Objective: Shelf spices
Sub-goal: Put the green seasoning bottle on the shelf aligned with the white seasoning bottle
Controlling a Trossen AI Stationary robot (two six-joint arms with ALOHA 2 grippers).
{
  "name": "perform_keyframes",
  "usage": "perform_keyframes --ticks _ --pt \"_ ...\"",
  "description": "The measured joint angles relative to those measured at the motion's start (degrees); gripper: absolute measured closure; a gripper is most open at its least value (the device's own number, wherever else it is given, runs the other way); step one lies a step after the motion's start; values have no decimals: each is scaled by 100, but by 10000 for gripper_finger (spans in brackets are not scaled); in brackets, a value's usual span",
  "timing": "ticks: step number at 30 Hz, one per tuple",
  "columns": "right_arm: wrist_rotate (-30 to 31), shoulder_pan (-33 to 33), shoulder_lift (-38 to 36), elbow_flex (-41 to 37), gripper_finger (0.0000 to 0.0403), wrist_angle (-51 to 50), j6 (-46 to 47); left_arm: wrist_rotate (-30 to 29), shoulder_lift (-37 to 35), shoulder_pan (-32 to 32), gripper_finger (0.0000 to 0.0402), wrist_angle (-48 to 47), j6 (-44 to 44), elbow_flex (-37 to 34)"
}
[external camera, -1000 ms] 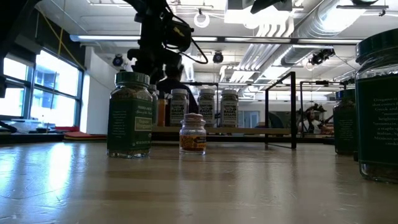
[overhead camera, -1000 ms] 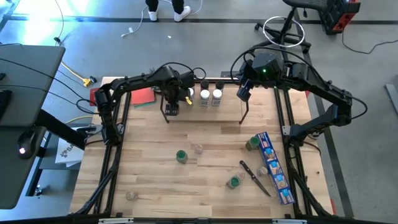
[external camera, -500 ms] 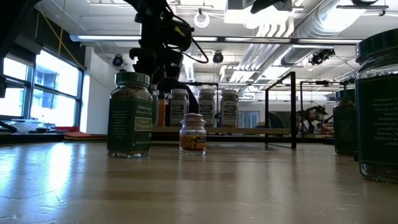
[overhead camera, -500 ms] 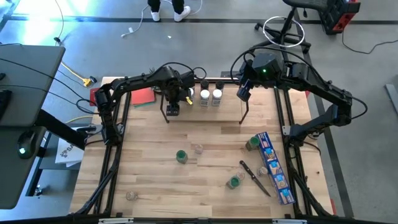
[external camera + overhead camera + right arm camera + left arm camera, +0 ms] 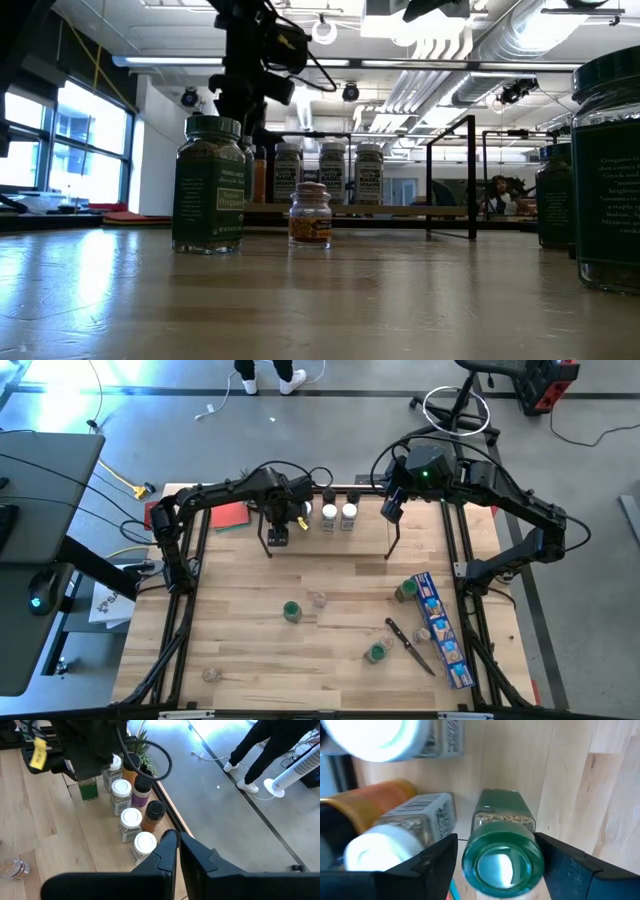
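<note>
The shelf (image 5: 330, 525) stands at the table's far edge with several spices on it, white-capped ones (image 5: 339, 513) among them. My left gripper (image 5: 278, 532) points down over the shelf's left part, open, with one finger on each side of a green-capped jar (image 5: 502, 862) that stands upright on the wood board. This same jar (image 5: 89, 790) also shows in the right wrist view. My right gripper (image 5: 177, 851) hangs shut above the shelf's right end (image 5: 392, 510) and holds nothing. My left gripper stands over the jar's green cap (image 5: 470, 865) from above, a finger on either side. A thin gap shows beside one finger (image 5: 437, 857). Whether the other finger (image 5: 565, 867) touches the cap, I cannot tell.
Loose green-capped jars (image 5: 291, 610) (image 5: 377, 652) (image 5: 405, 590) and clear ones (image 5: 318, 598) (image 5: 211, 674) stand on the table's middle and near part. A blue box (image 5: 441, 628) and a black-handled utensil (image 5: 410, 645) lie at the right. A red object (image 5: 230, 515) lies left of the shelf.
My left gripper has risen slightly above the shelf. The green-capped jar stays upright on the board.
</note>
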Motion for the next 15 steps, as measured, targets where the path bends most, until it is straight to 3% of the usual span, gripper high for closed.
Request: perform_keyframes --ticks 15 --pt "0 -2 0 0 389 149 -37 -183 -661 -96 144 42 -550 4"
